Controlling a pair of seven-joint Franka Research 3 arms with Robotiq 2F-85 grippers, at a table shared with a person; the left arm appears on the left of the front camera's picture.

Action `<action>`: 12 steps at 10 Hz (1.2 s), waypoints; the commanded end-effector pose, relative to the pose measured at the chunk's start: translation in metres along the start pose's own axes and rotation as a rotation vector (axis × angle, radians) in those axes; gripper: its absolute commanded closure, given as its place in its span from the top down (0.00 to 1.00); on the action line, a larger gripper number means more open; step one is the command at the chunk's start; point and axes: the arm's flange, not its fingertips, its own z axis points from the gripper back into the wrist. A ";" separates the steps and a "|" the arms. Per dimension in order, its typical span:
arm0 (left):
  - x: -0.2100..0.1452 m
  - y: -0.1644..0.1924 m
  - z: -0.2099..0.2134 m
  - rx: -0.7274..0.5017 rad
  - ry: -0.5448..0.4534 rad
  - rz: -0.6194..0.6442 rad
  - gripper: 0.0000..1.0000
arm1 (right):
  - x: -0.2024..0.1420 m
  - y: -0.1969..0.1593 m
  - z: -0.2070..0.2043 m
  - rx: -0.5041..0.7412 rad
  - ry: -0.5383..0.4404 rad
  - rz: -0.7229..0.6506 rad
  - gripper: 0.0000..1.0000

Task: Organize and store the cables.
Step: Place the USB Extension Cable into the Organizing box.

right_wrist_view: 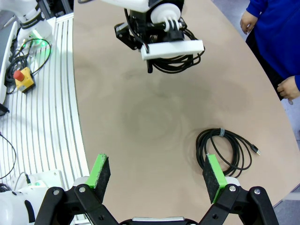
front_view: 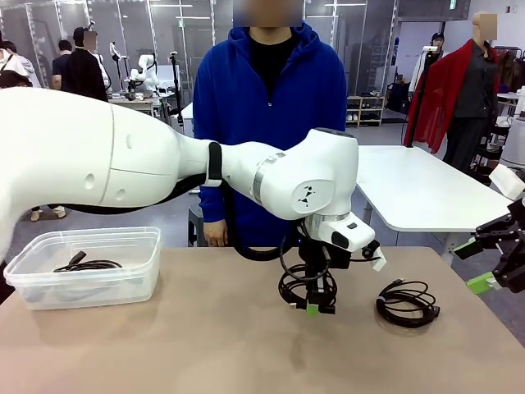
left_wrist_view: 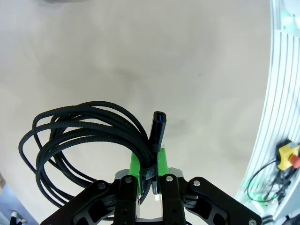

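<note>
My left gripper (front_view: 312, 309) is shut on a braided black cable (front_view: 305, 287) near the table's middle. The coil (left_wrist_view: 79, 136) hangs from the green pads (left_wrist_view: 136, 164) just above the tabletop, and its plug end (left_wrist_view: 157, 126) sticks up past them. From the right wrist the same coil (right_wrist_view: 180, 58) shows under the left wrist. A second coiled cable (front_view: 408, 304) lies flat on the table to the right, well away from the fingertips of my right gripper (right_wrist_view: 157, 173). That gripper (front_view: 473, 266) is open at the right edge, holding nothing. A third cable (front_view: 86, 264) lies in the clear bin (front_view: 90, 289).
The clear plastic bin stands at the table's left. A person in a blue hoodie (front_view: 271, 107) stands at the far side, hand (right_wrist_view: 290, 89) by the edge. Beside the table a yellow emergency stop button (right_wrist_view: 22, 79) sits on the white slatted base with loose wires.
</note>
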 end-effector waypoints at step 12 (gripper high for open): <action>-0.145 -0.008 0.016 0.102 -0.120 -0.122 0.16 | 0.000 0.001 -0.001 0.004 -0.013 -0.004 1.00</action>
